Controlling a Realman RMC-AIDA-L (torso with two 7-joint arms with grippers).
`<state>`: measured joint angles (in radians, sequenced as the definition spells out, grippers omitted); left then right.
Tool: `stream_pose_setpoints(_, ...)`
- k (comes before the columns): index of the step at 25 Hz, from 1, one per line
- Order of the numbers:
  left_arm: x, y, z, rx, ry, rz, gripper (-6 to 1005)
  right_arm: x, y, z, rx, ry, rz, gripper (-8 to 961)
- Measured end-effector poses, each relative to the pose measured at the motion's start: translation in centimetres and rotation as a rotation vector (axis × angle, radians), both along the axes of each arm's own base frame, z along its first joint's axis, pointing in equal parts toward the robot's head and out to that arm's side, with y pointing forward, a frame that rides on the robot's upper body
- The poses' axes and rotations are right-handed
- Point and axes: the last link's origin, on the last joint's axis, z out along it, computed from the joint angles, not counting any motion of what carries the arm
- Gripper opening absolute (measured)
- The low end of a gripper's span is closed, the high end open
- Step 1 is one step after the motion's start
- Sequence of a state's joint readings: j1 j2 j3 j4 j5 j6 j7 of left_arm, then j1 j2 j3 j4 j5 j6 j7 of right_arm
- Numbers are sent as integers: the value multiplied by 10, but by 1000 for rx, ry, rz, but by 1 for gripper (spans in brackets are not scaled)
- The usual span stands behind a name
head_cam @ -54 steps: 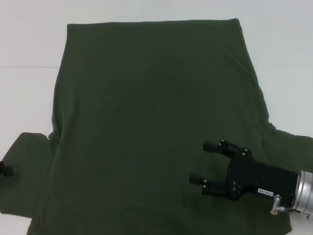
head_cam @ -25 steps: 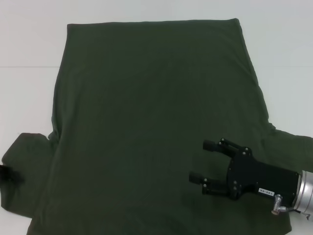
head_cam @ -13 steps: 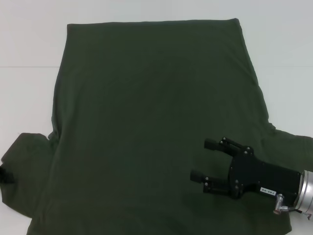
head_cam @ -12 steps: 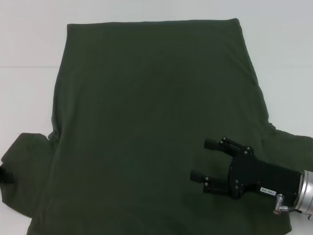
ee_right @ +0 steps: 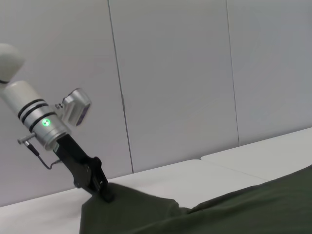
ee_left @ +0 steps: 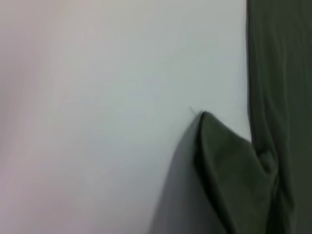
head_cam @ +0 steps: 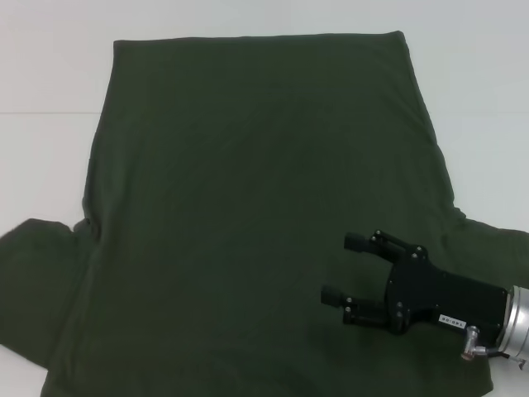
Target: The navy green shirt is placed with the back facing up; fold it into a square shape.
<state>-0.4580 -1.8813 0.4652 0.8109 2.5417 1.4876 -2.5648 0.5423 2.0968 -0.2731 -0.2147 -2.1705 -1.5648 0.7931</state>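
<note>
The right gripper (head_cam: 340, 268) hovers low over the near right part of the navy green shirt (head_cam: 256, 207), its two black fingers (head_cam: 359, 241) spread apart with nothing between them, pointing toward the robot's left across the fabric. Its black body and silver wrist collar reach in from the near right corner of the head view. The left gripper (ee_right: 105, 193) is out of the head view; the right wrist view shows it far off, its fingertips down at the edge of the shirt's left sleeve (ee_right: 122, 207), pinched on the cloth. The left arm (ee_right: 34, 114), white with black bands and a green light, slopes down to it. The shirt lies spread flat on the white table (head_cam: 50, 99), plain side up, its straight hem toward the far edge and its shoulders toward the robot. The left sleeve (head_cam: 37, 265) is held up off the table by the left gripper and the right sleeve lies out flat to the right, partly behind the right gripper. In the left wrist view a fold of the dark green fabric (ee_left: 229, 170) rises from the table beside a long strip of the shirt.
</note>
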Motion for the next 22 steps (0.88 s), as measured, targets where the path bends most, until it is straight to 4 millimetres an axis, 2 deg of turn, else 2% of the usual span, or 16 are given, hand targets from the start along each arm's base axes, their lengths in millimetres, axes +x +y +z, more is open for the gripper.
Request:
stream_pose_setpoints(7, 6, 5, 26, 40, 26, -20, 37, 0, 0, 1, 9, 8, -6, 943)
stream_pose_setpoints(13, 12, 10, 35, 50, 46, -34, 39, -1, 0, 2, 7, 14, -1, 942)
stream_pose_setpoints(19, 25, 17, 31, 24, 21, -67, 41, -1, 0, 1, 6, 15, 0, 943)
stream_pose_setpoints(22, 38, 24, 23, 4, -15, -95, 42, -1, 0, 1, 6, 16, 1, 943)
